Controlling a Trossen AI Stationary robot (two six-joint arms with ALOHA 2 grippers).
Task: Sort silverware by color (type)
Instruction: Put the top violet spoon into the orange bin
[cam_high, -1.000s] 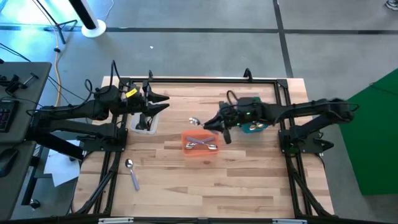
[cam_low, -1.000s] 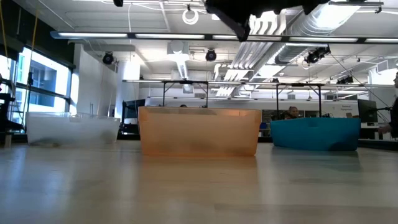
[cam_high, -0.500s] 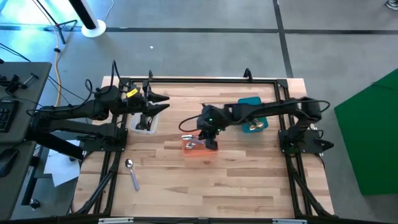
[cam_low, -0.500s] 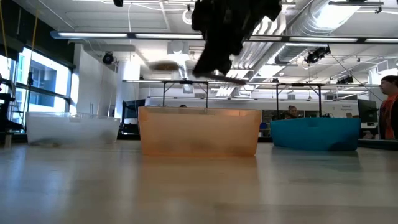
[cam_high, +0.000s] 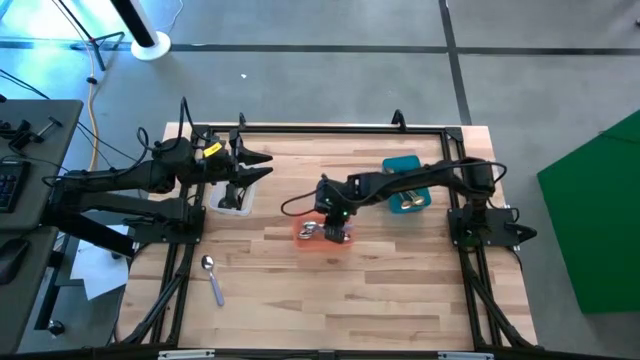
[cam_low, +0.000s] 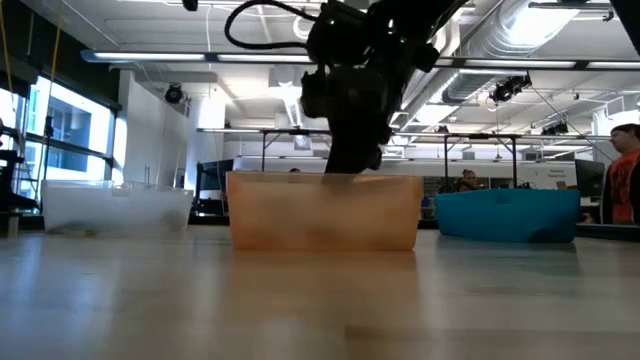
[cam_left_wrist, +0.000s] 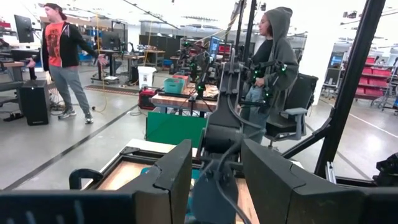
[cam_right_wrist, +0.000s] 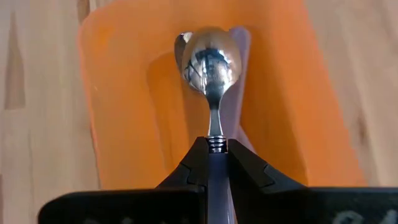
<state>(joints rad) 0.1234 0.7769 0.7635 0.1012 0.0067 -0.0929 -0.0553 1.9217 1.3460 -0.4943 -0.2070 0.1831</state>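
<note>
— What did you have at the left of the frame?

— Your left gripper (cam_high: 262, 165) hung released above the clear plastic bin (cam_high: 233, 199) in the upper left of the table. Lower left, one silver spoon with a pale lavender handle (cam_high: 212, 278) lay alone on the wooden table (cam_high: 380, 290).

— And the middle?

— Your right gripper (cam_high: 335, 228) was over the orange plastic bin (cam_high: 322, 241), clenched on a silver spoon (cam_right_wrist: 211, 62) by its handle, bowl pointing into the bin. More spoons lay beneath it. Right of that stood the teal plastic bin (cam_high: 404, 163).
</note>
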